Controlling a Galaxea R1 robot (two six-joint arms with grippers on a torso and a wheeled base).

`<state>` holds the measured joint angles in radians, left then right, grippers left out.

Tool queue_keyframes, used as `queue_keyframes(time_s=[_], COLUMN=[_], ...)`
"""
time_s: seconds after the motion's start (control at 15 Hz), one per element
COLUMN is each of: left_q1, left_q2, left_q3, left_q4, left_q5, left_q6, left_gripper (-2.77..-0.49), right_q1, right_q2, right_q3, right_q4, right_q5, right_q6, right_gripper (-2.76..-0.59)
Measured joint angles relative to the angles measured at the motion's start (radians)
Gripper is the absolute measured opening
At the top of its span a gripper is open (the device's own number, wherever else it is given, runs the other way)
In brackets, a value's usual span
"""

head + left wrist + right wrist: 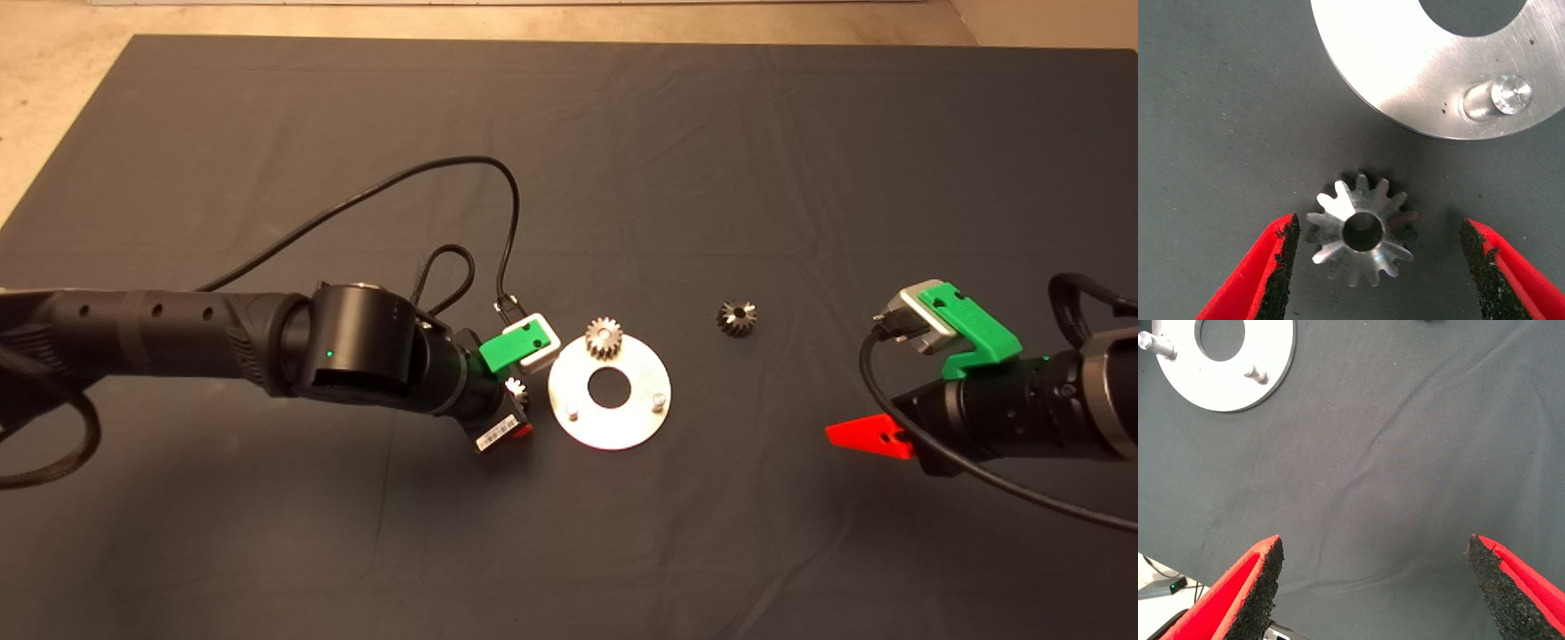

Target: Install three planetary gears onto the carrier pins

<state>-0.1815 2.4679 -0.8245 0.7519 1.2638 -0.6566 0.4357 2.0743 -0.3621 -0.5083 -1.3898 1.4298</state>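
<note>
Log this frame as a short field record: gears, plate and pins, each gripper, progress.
gear on pin: one gear seated at the round plate's far edge
bare pins: two, near-left and near-right
gear on mat: one right of the plate
third gear: on the mat beside the plate, between the fingers of the left gripper, untouched
left gripper: open
right gripper: open, over bare mat to the right
progress: one of three installed
</note>
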Motion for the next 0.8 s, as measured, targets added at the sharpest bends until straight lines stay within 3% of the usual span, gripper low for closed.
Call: queue_keyframes(time_s=[0.2, 0.67, 0.8], left_q1=[0.012, 0.012, 0.012], left_q2=[-0.004, -0.004, -0.004], left_q3=[0.0, -0.001, -0.007], left_q4=[0.0, 0.001, 0.001], left_q5=[-0.001, -0.001, -0.011], left_q6=[0.001, 0.019, 0.021], left_gripper=[-1.62, -1.7, -1.72], right_q1=[0.0, 0.0, 0.0], right_q2=[-0.005, -0.006, -0.006], right_q3=[0.0, 0.0, 0.0], right_q4=[0.0, 0.0, 0.0], right_q5=[0.0, 0.0, 0.0], right_q6=[0.0, 0.0, 0.0], right_gripper=[-1.31, -1.31, -1.31])
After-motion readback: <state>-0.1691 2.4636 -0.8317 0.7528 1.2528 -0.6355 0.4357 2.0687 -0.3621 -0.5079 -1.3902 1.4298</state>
